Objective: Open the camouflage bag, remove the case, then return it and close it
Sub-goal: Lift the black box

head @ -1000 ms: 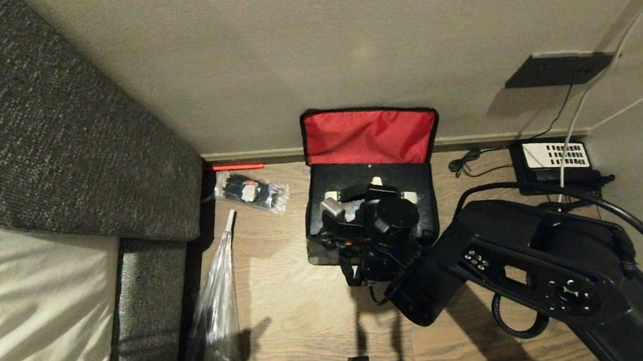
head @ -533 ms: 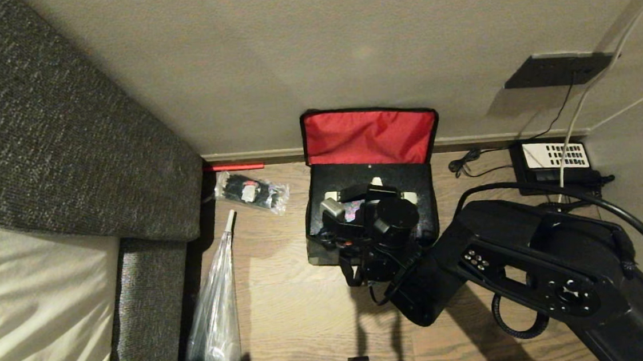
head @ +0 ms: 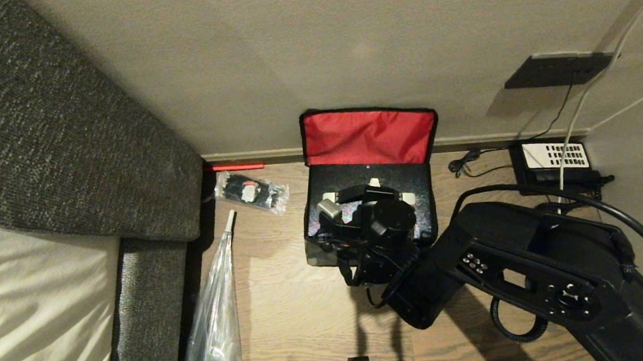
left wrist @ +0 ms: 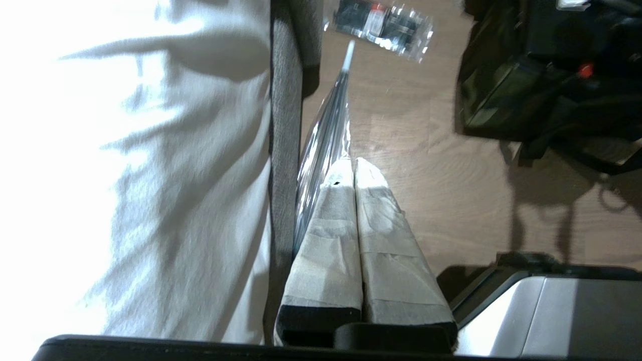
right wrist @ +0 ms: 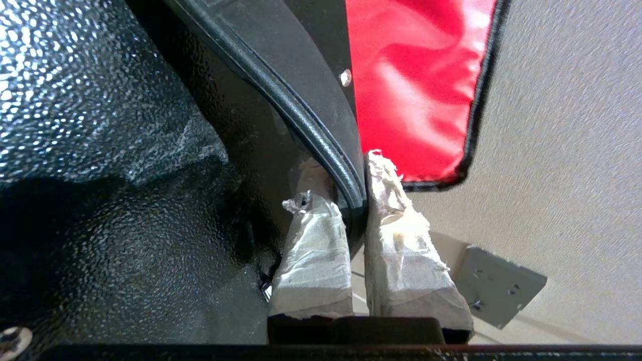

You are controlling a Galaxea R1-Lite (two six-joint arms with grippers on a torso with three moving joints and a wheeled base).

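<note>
The camouflage bag (head: 317, 254) stands open on the wooden floor against the wall, its red-lined lid (head: 368, 136) leaning back on the wall. The black case (head: 413, 180) sits inside the bag, its pebbled top showing. My right gripper (right wrist: 346, 173) is over the bag, shut on the case's black handle (right wrist: 301, 115), one taped finger on each side. In the head view the right wrist (head: 385, 227) hides the fingers. My left gripper (left wrist: 355, 165) is shut and holds nothing; it hangs above the floor beside the bed edge, apart from the bag (left wrist: 496, 95).
A grey upholstered bed (head: 65, 137) with white bedding fills the left. Between it and the bag lie a clear packet of black ties (head: 250, 192) and a long plastic-wrapped item (head: 217, 315). A black phone (head: 555, 162), cables and a wall plate (head: 559, 69) are at the right.
A shadow on the floor beside the plastic-wrapped item has gone. The right arm, still shut on the handle, has barely shifted.
</note>
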